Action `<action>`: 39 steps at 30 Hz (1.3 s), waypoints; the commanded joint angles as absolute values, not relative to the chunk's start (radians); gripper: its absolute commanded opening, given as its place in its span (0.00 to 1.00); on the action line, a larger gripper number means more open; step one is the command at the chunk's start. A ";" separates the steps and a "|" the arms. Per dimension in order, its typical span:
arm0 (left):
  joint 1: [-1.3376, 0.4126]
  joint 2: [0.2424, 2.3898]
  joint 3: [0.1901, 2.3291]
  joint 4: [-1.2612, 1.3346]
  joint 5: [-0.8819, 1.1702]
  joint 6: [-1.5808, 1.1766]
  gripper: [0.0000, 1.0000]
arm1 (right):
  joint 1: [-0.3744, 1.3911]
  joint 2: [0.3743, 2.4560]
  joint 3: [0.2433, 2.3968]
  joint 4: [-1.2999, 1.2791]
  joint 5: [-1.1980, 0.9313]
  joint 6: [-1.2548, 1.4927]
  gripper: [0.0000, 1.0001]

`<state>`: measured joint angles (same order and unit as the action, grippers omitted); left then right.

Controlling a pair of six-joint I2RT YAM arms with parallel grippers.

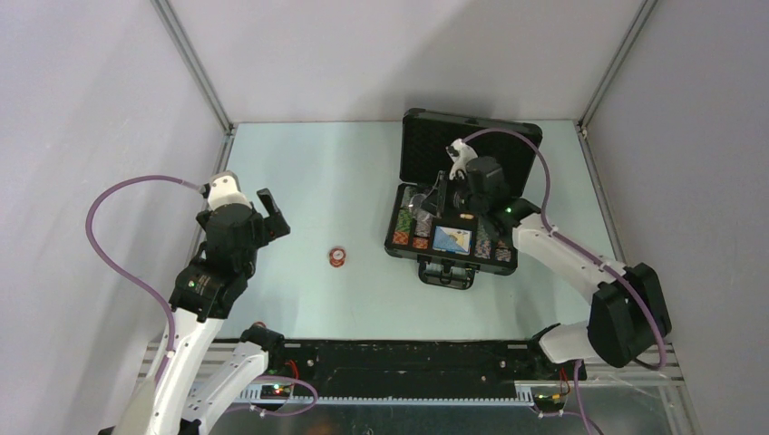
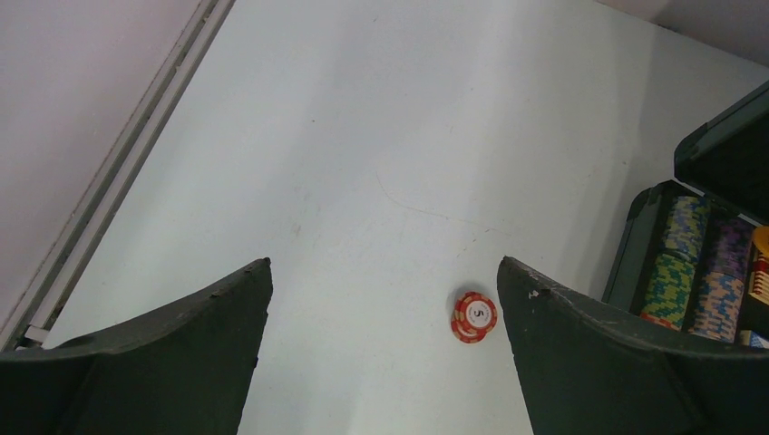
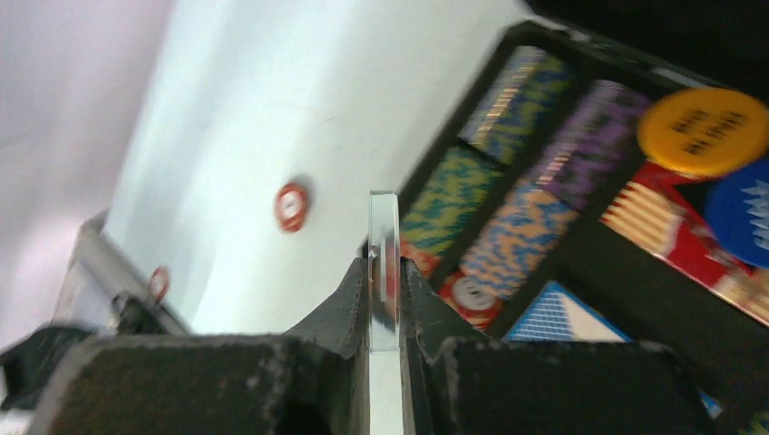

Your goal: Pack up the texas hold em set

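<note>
Right gripper (image 3: pixel 384 269) is pinching a thin clear piece (image 3: pixel 384 217) edge-on, its jaws standing almost together with only that piece's thickness between them. It is hanging over the left end of the black case (image 1: pixel 453 263), just above the chip rows (image 3: pixel 481 208), which are lying side by side in their slots in green, purple, orange and blue patterns.

Further along the tray, a red-white card box (image 3: pixel 666 227) is sitting beside the rows. A yellow round disc (image 3: pixel 703 131) and a blue round disc (image 3: pixel 742 210) are resting on or against it; the blur is hiding exactly how. The lid (image 1: pixel 426 145) is standing open behind the tray, its dark lining facing the arms. The case itself is lying on the right half of the table (image 1: pixel 317 181), towards the back, with its handle pointing to the near edge.

Outside the case, the small red-white round chips (image 1: pixel 337 257) are sitting stacked on the bare table, well apart from the case's left side.

Over there, the left gripper (image 2: pixel 383 263) is hovering with its jaws spread wide and nothing between them. In its wrist view the chips are lying below, closer to the right finger (image 2: pixel 580 353) than to the left one.
</note>
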<state>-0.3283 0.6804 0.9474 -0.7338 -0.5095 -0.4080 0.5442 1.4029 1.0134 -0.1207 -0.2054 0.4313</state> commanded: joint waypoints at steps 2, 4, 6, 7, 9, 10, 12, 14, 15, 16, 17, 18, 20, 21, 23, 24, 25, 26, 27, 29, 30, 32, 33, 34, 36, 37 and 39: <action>-0.314 0.675 0.942 -0.704 -0.508 -0.390 0.98 | 0.558 1.336 0.970 0.019 -0.615 0.346 0.00; -0.314 0.671 0.941 -0.703 -0.508 -0.390 0.98 | 0.574 1.337 0.962 0.044 -0.689 0.345 0.00; -0.314 0.669 0.942 -0.703 -0.507 -0.390 0.98 | 0.596 1.345 0.960 0.058 -0.733 0.348 0.00; -0.314 0.666 0.941 -0.703 -0.506 -0.390 0.98 | 0.616 1.350 0.960 0.061 -0.744 0.348 0.00; -0.313 0.662 0.941 -0.703 -0.505 -0.390 0.98 | 0.651 1.365 0.960 0.073 -0.732 0.359 0.00; -0.312 0.661 0.940 -0.703 -0.506 -0.390 0.98 | 0.665 1.381 0.960 0.086 -0.727 0.366 0.00; -0.312 0.654 0.939 -0.703 -0.506 -0.390 0.98 | 0.706 1.421 0.972 0.092 -0.693 0.390 0.00; -0.312 0.646 0.939 -0.703 -0.506 -0.392 0.98 | 0.754 1.477 1.003 0.104 -0.646 0.433 0.00; -0.312 0.642 0.939 -0.703 -0.507 -0.392 0.98 | 0.791 1.526 1.013 0.121 -0.622 0.467 0.00; -0.312 0.639 0.939 -0.703 -0.507 -0.393 0.98 | 0.810 1.554 1.036 0.128 -0.605 0.483 0.00; -0.311 0.635 0.938 -0.703 -0.505 -0.393 0.98 | 0.847 1.607 1.049 0.145 -0.570 0.518 0.00; -0.311 0.633 0.937 -0.704 -0.505 -0.392 0.98 | 0.865 1.637 1.083 0.152 -0.555 0.532 0.00; -0.310 0.625 0.935 -0.703 -0.502 -0.394 0.98 | 0.920 1.718 1.131 0.181 -0.510 0.579 0.00; -0.311 0.619 0.935 -0.703 -0.499 -0.394 0.98 | 0.951 1.767 1.145 0.219 -0.498 0.617 0.00; -0.310 0.611 0.934 -0.703 -0.497 -0.395 0.98 | 0.988 1.832 1.185 0.284 -0.489 0.677 0.00; -0.311 0.608 0.933 -0.704 -0.497 -0.395 0.98 | 1.007 1.853 1.216 0.299 -0.485 0.694 0.00; -0.310 0.601 0.934 -0.703 -0.498 -0.396 0.98 | 1.016 1.892 1.234 0.325 -0.482 0.726 0.00; -0.310 0.593 0.934 -0.704 -0.501 -0.396 0.98 | 1.033 1.913 1.271 0.339 -0.484 0.752 0.00; -0.310 0.590 0.934 -0.704 -0.503 -0.397 0.98 | 1.044 1.958 1.296 0.339 -0.490 0.760 0.00; -0.310 0.584 0.939 -0.703 -0.508 -0.395 0.98 | 1.083 2.026 1.418 0.286 -0.500 0.758 0.00; -0.311 0.581 0.942 -0.705 -0.507 -0.391 0.98 | 1.092 2.067 1.451 0.241 -0.496 0.752 0.00; -0.310 0.573 0.962 -0.711 -0.499 -0.378 0.98 | 1.116 2.121 1.532 0.208 -0.497 0.753 0.00; -0.311 0.565 0.980 -0.716 -0.493 -0.377 0.98 | 1.130 2.152 1.581 0.201 -0.494 0.760 0.00; -0.311 0.562 0.990 -0.729 -0.489 -0.376 0.98 | 1.137 2.170 1.605 0.187 -0.493 0.765 0.00; -0.311 0.554 1.022 -0.753 -0.476 -0.376 0.98 | 1.153 2.221 1.680 0.163 -0.488 0.781 0.00; -0.311 0.551 1.040 -0.769 -0.469 -0.375 0.98 | 1.161 2.254 1.725 0.157 -0.481 0.796 0.00; -0.310 0.549 1.064 -0.796 -0.459 -0.376 0.98 | 1.173 2.299 1.788 0.134 -0.477 0.818 0.00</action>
<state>-0.3180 0.5659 0.9852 -0.7624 -0.4892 -0.3988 1.1488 2.2314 1.6661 0.1623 -0.4892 0.7609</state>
